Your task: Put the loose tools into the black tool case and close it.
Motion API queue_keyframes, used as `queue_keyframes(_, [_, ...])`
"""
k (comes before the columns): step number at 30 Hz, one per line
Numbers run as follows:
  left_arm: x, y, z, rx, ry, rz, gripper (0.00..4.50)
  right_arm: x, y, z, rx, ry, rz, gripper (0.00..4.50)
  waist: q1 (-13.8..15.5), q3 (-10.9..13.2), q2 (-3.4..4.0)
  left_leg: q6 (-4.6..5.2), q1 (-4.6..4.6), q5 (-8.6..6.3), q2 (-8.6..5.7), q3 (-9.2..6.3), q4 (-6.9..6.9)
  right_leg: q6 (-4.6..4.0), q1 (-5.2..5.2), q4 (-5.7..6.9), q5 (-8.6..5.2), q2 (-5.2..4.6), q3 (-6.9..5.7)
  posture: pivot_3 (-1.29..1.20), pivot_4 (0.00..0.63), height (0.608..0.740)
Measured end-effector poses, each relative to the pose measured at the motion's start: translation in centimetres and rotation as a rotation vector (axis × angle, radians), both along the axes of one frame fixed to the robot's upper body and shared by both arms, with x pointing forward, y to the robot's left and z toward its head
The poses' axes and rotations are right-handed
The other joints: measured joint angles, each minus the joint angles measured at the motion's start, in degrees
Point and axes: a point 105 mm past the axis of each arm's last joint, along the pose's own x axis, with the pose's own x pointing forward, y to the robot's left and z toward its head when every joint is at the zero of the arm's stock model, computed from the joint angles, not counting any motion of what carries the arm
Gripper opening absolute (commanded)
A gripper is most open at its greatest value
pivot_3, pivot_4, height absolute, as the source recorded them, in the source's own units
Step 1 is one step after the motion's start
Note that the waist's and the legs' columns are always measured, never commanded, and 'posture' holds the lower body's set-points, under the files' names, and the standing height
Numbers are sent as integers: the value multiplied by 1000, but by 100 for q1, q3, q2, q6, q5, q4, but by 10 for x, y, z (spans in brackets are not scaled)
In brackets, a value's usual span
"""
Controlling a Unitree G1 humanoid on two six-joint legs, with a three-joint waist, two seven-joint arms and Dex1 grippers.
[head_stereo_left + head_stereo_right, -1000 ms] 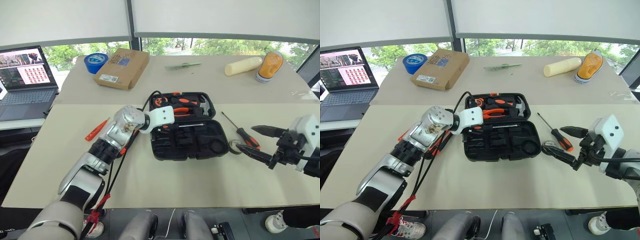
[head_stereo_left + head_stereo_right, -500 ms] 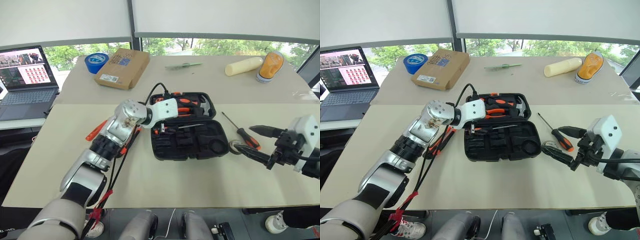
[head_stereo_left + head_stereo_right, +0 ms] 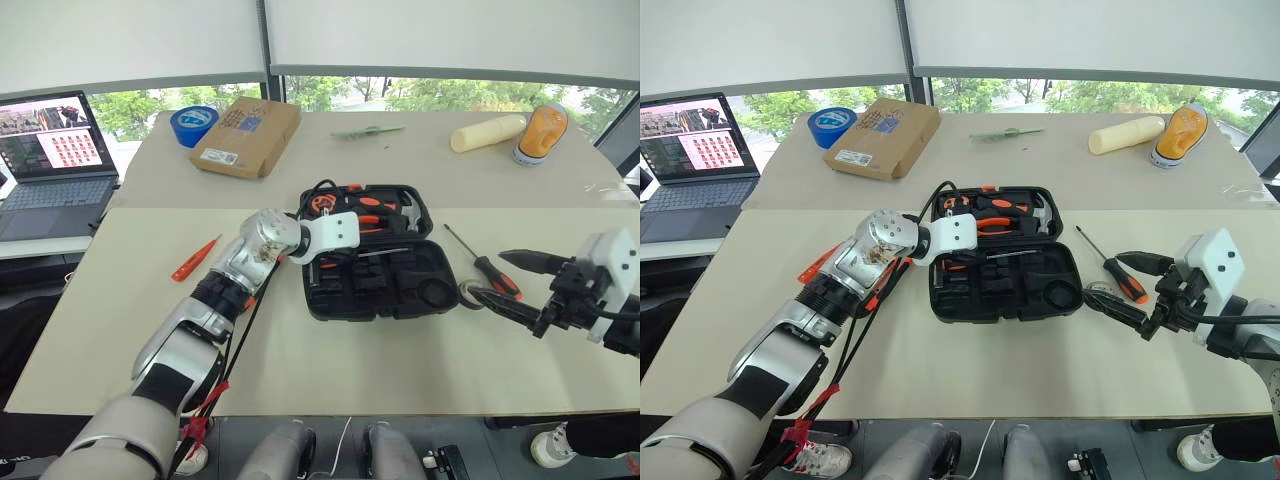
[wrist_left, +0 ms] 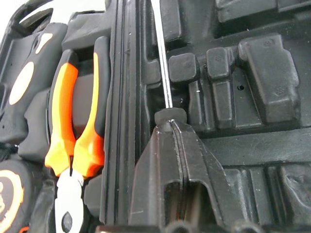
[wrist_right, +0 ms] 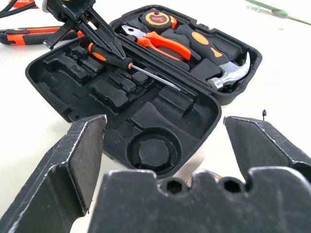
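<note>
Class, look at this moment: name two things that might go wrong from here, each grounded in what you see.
1. The left gripper is shut over a black-and-orange screwdriver lying across the black tool case; if it sits outside its moulded slot, the lid may not close.
2. The open right gripper hangs near the small tape ring and a second screwdriver; a careless reach might knock them away.

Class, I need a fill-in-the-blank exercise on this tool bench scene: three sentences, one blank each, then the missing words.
1. The left pincer is ____ over the black-and-orange-handled screwdriver lying in the open black plastic tool case.
2. The right pincer stands ____, holding nothing.
3. The slim all-orange screwdriver lies on the beige table, ____ the case.

Missing words: shut; open; outside
</note>
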Motion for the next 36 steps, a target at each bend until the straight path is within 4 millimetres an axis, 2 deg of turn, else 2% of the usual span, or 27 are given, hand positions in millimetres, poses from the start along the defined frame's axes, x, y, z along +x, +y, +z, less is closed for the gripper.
queue_keyframes(8, [2,-4,-10,77,-68,-60,17,4,-6,-1,-7,3,-25,4500,27,-5,0,1,17,-2,0,-1,7,4,25,-1,2,-1,-2,0,150,735])
queue_keyframes(13, [6,-5,-4,-14,0,-7,17,1,-9,-10,-7,23,-59,4500,29,-5,0,10,5,0,-3,-1,13,13,15,1,10,0,0,0,150,735])
queue_keyframes(16, [-1,12,14,-191,154,35,731,-4,-21,-14,-11,29,-123,4500,-29,-6,1,10,-18,7,-2,1,13,13,-25,21,10,2,6,0,150,735])
queue_keyframes(18, [-18,27,39,-326,271,-10,1498,-9,-35,-12,-25,17,-190,4500,-110,-6,1,5,-50,10,-3,3,18,12,-68,86,10,0,11,0,150,735])
queue_keyframes(21, [-49,55,76,-438,346,-100,2609,-19,-55,-14,-43,31,-266,4500,-185,-8,5,0,-39,12,1,2,14,11,-66,89,9,5,12,0,150,735])
queue_keyframes(23, [-66,77,89,-453,379,-112,3374,-26,-66,-15,-49,46,-302,4500,-205,-10,8,-2,-25,13,1,5,12,10,-61,68,8,7,18,0,150,735])
queue_keyframes(26, [-87,107,92,-444,474,-80,4446,-32,-82,-22,-65,78,-342,4500,-201,-9,10,-4,1,13,1,7,5,6,-40,61,7,13,21,0,150,735])
queue_keyframes(28, [-99,114,86,-410,518,-77,4446,-32,-90,-26,-61,93,-360,4500,-190,-9,10,7,18,-2,2,7,3,6,-14,54,7,13,22,0,150,735])
queue_keyframes(31, [-123,109,80,-381,582,-140,4446,-19,-96,-33,-40,100,-364,4500,-152,-6,7,-12,50,-36,2,7,1,4,24,41,8,12,20,0,150,735])
queue_keyframes(36, [-135,100,86,-386,570,-188,4446,2,-93,-48,-25,132,-331,4500,-155,-6,8,-40,57,-19,2,9,-5,3,28,38,8,10,23,0,150,735])
